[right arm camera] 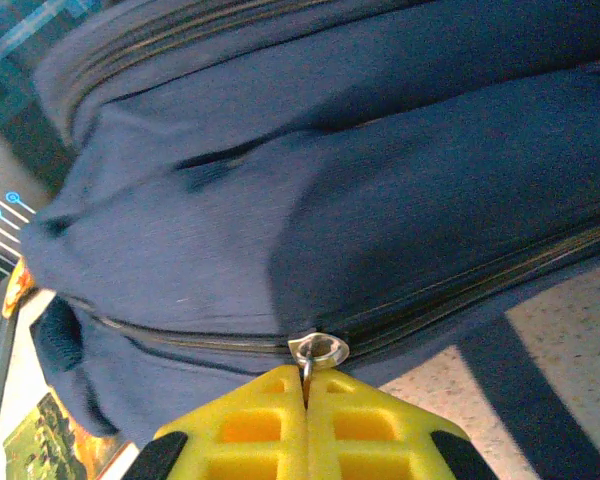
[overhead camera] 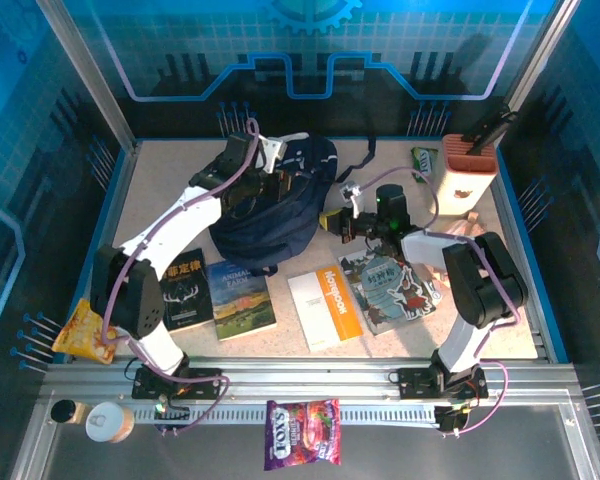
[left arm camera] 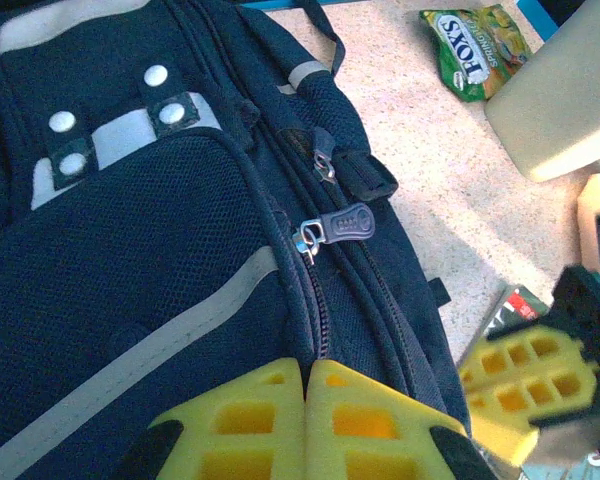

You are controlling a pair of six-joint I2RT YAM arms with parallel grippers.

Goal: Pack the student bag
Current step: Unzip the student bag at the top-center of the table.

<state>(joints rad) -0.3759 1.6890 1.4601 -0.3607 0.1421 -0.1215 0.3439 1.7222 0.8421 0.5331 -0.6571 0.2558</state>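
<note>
The student bag [overhead camera: 275, 215] lies closed on the table, so its zips must open before anything is packed. At the bag's right side the right gripper [right arm camera: 306, 385] is clamped on a metal zip pull [right arm camera: 318, 350], apparently ready to draw it along. On the bag's front, the left gripper [left arm camera: 305, 400] has its jaws pressed together at a zip seam, probably bracing the fabric; whether it pinches any is unclear. Books [overhead camera: 240, 298] wait just in front of the bag

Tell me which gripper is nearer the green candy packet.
Right. The right gripper pinches a zipper pull on the right side of the student bag; the green candy packet lies behind and right of it. The left gripper sits over the bag's middle, farther left.
</note>
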